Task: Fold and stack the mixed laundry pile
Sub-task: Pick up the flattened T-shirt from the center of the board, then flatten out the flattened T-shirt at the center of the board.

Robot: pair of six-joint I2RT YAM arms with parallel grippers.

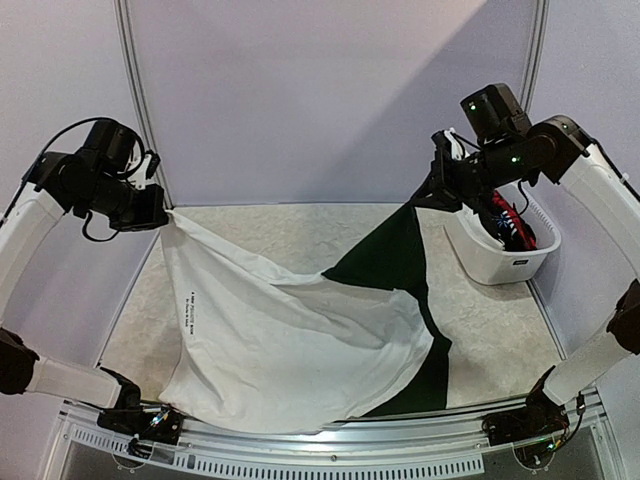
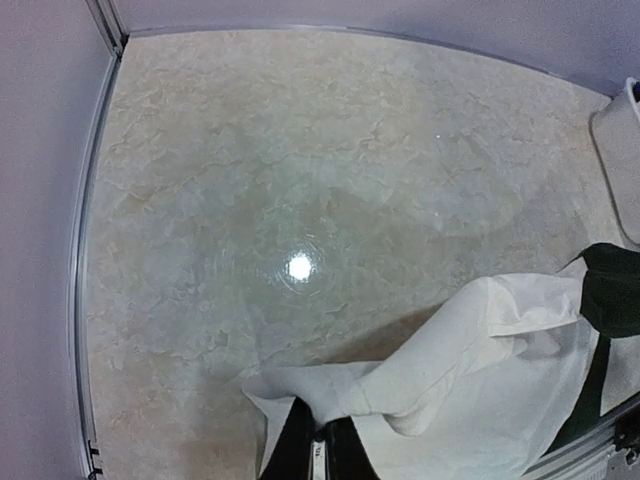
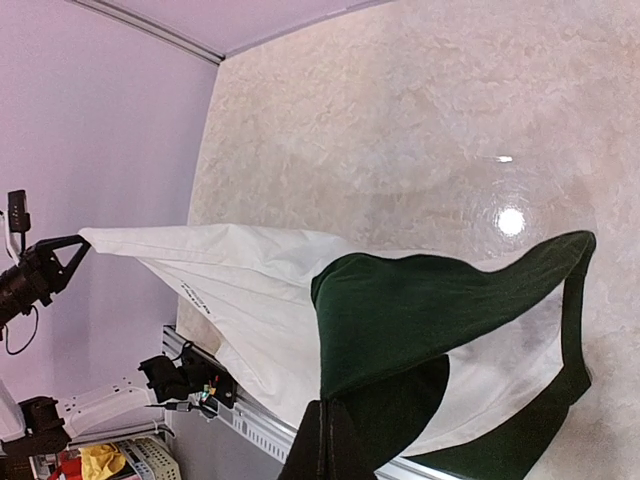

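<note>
Near edge: the lower hem of the white cloth garment lies bunched along the metal rail at the front of the pale marbled table top.
Mid table: the white garment rises from that hem as a slack sheet, with a dark green cloth piece overlapping its right side. It cannot be told whether the two are one garment or two.
Left gripper: the left gripper is raised over the far-left part of the table. Its fingers are closed together, pinching the upper left corner of the white garment.
Right gripper: the right gripper is raised at far right, its jaws closed on the top of the dark green piece. The cloth hides the fingertips in the wrist view.
Cloth relative to grippers: it hangs between and below both, sagging in the middle, with most of its span off the table.
Far right: a white plastic tub stands just beside the right gripper and holds red and black fabric, judged to be laundry awaiting its turn.
Step in hand: judged to be spreading one item in the air before laying it flat to fold.
Next move calls for: both arms lowering together while keeping the top edge taut, so that the cloth lands flat.
Risk: the green piece may double under, or the right arm may catch the tub.
</note>
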